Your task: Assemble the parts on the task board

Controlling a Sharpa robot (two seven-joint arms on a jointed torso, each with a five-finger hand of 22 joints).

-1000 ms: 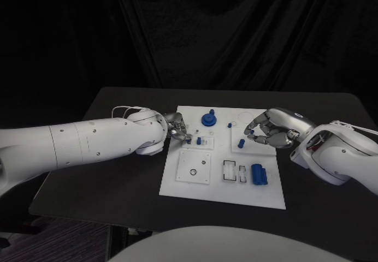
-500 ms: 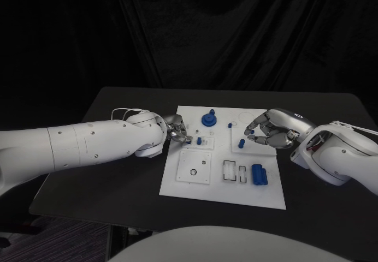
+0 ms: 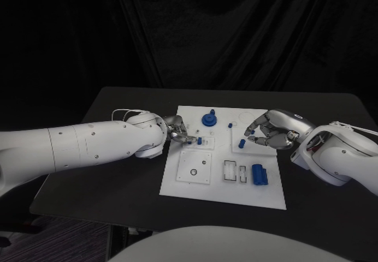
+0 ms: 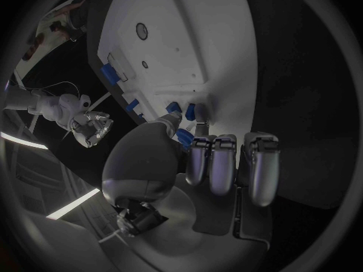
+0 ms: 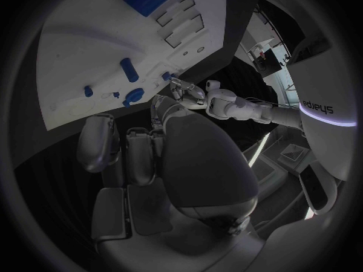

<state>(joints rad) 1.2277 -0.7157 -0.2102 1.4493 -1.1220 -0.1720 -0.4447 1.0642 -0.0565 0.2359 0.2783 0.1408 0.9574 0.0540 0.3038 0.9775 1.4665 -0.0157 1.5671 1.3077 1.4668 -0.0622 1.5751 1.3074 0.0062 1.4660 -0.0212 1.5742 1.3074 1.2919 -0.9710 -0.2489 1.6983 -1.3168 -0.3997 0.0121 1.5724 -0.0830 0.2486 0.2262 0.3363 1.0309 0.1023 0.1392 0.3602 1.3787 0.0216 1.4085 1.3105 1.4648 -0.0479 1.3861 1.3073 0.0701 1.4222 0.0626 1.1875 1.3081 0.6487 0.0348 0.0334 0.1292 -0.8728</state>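
The white rectangular task board point(image 3: 223, 188) lies in the middle of the black table point(image 3: 118, 185), its long side running away from the robot. At about twelve o'clock on the board stands a blue round knob-topped part point(image 3: 208, 119), with a tiny blue peg point(image 3: 230, 125) just beside it toward two o'clock. Near three o'clock a short blue upright cylinder point(image 3: 241, 143) stands on the board, and down at about five o'clock two blue blocks point(image 3: 260, 175) lie side by side next to pale rectangular slots point(image 3: 229, 170). A raised white square tile with a small dark ring point(image 3: 194, 166) sits at about seven o'clock.

The left hand point(image 3: 178, 130) reaches over the board's nine o'clock edge, its fingertips point(image 4: 198, 129) right at a small blue part point(image 3: 199, 141) seated in a white holder there; I cannot tell whether it actually pinches that part or merely touches it. The right hand point(image 3: 270, 130) hovers over the board's three o'clock edge, close to the upright cylinder, fingers curled inward with nothing visible between them.
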